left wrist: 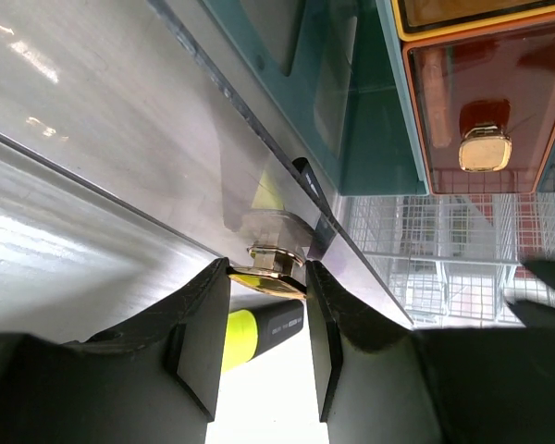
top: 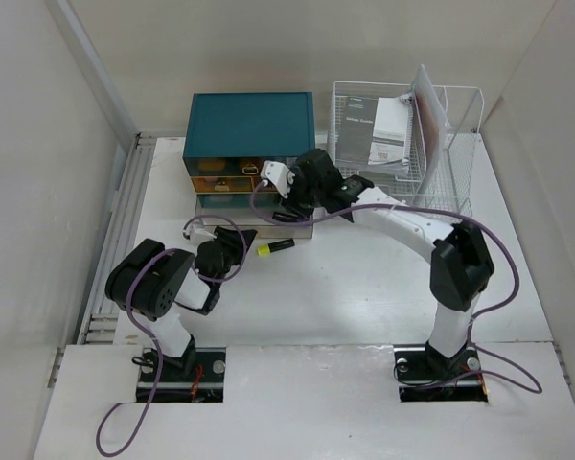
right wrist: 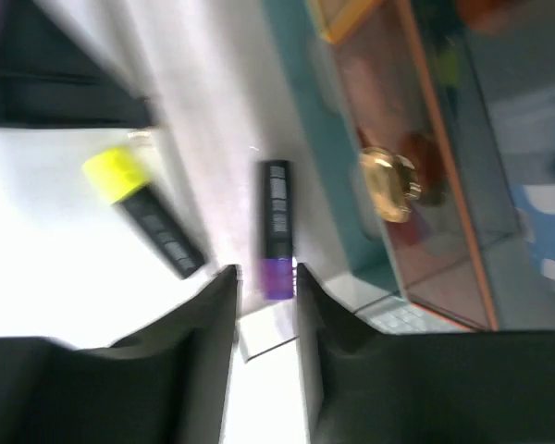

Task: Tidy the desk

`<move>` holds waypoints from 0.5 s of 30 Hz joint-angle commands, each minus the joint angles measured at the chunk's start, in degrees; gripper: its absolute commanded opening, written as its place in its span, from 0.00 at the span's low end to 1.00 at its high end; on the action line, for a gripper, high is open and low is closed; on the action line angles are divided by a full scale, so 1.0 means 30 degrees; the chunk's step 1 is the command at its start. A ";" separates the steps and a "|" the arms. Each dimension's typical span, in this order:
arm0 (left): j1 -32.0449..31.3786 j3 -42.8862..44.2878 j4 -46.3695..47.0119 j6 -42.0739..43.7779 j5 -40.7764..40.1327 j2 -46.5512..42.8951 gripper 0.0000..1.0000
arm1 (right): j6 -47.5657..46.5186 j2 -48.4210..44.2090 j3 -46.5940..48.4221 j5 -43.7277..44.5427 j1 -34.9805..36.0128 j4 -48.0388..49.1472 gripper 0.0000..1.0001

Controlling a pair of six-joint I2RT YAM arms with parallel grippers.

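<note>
Firmly, the left gripper (left wrist: pixel 266 282) clamps the gold knob (left wrist: pixel 276 254) of a clear drawer (left wrist: pixel 120 139). Just beneath its fingers lies a yellow highlighter (left wrist: pixel 250 335), its barrel print unreadable. The right gripper (right wrist: pixel 265 273) is above a purple-ended marker (right wrist: pixel 277 213), not gripping it. Under both lies the white desk (top: pixel 364 287), with the teal drawer box (top: pixel 249 120) beyond and white walls (top: pixel 38 144) around.

Overhead view: bright, even, sharp; soft shadows on the desk (top: pixel 364 287).
Left wrist view: glare streaks across the clear panel (left wrist: pixel 120 139); foreground dark, unfocused.
Right wrist view: motion blur throughout; purple-capped marker (right wrist: pixel 277 222) smeared.
</note>
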 commanded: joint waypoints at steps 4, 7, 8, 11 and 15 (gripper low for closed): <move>0.0047 0.1100 -0.0110 0.0692 -0.0112 -0.0009 0.09 | -0.3074 -0.1684 -0.1293 -0.3667 0.0481 -0.1470 0.27; 0.0047 0.1276 -0.0286 0.0692 -0.0112 -0.0183 0.09 | -0.5184 -0.1858 -0.2578 -0.4401 0.0771 -0.1824 0.26; 0.0047 0.1276 -0.0286 0.0692 -0.0112 -0.0185 0.09 | -0.5714 -0.1860 -0.2904 -0.4227 0.0774 -0.1650 0.26; 0.0047 0.1276 -0.0461 0.0692 -0.0112 -0.0390 0.09 | -0.6684 -0.1424 -0.3669 -0.3525 0.1330 -0.1267 0.27; 0.0047 0.1276 -0.0461 0.0692 -0.0112 -0.0390 0.09 | -0.6862 -0.0075 -0.3376 -0.2936 0.1711 -0.1267 0.32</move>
